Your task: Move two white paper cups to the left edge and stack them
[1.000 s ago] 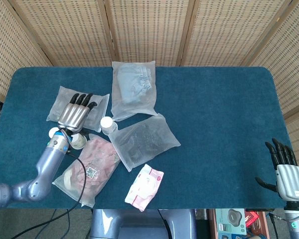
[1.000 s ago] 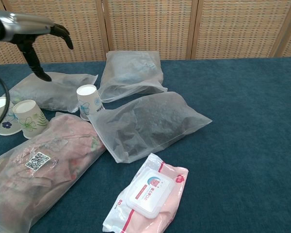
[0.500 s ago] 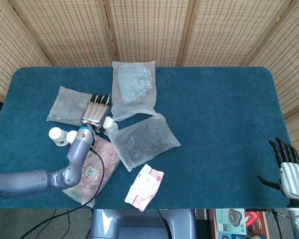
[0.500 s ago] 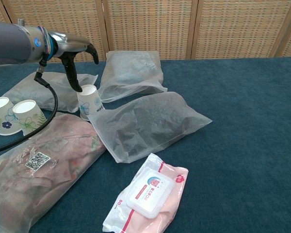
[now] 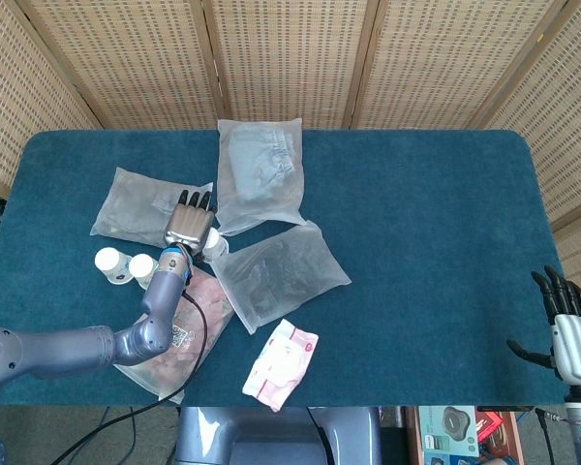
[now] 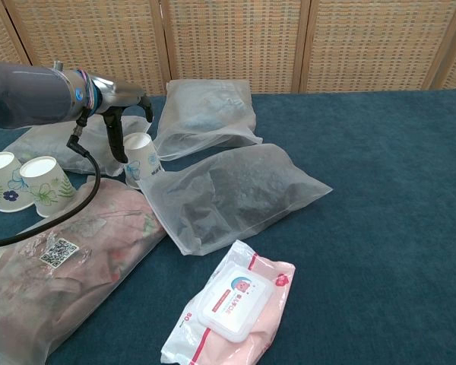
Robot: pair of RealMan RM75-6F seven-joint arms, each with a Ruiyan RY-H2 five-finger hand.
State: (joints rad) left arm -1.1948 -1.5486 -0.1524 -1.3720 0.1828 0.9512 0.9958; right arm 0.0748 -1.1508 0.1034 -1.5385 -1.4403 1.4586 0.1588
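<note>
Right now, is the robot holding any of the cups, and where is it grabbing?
Not yet. The left hand is around the top of one paper cup but hasn't clearly closed. The right hand holds nothing.

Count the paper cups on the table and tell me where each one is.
3. Two cups stand side by side near the table's left edge. The third stands by the left hand, among the bags. None looks hidden.
</note>
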